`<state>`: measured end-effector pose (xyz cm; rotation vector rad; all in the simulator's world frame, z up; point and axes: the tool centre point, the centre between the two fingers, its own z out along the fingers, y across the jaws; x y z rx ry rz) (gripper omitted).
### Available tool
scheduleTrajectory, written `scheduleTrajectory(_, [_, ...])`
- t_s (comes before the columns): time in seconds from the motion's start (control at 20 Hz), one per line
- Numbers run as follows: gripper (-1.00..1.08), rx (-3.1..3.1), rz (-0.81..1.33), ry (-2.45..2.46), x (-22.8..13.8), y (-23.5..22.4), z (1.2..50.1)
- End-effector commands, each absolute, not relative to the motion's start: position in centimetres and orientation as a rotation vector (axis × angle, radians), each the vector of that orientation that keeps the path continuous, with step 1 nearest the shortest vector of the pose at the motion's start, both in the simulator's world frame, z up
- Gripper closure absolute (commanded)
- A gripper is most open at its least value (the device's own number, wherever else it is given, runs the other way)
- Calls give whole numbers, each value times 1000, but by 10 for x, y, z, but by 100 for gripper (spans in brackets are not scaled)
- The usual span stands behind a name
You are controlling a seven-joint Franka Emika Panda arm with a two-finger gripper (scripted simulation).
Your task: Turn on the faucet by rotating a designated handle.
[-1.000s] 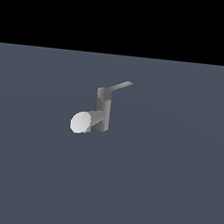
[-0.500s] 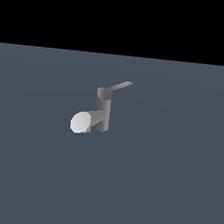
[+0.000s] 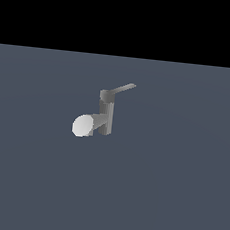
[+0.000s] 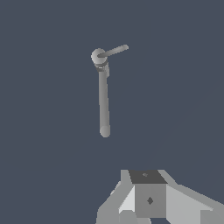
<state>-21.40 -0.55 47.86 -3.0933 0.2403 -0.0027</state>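
Note:
The grey faucet (image 3: 105, 117) stands on the dark floor in the middle of the exterior view. Its wide spout ends in a pale oval mouth (image 3: 82, 125) toward the exterior view's left. The handle (image 3: 122, 89), a thin flat lever, projects from the round cap toward the exterior view's right. In the wrist view I see the faucet (image 4: 103, 100) from above, with the handle (image 4: 114, 51) sticking out from its cap. My gripper (image 4: 150, 192) shows only in the wrist view, well apart from the faucet and touching nothing. Its fingers stand together with no gap showing.
A flat dark blue-grey floor (image 3: 179, 194) lies all around the faucet. A black band fills the upper part of the exterior view. Neither the arm nor the gripper shows in the exterior view.

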Motion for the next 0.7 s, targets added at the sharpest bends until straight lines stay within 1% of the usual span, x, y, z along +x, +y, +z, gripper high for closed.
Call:
scheduleTrajectory(0.0, [108, -3072, 4, 312, -201, -6, 473])
scheduleTrajectory(0.65, [108, -2901, 66, 843, -109, -9, 423])
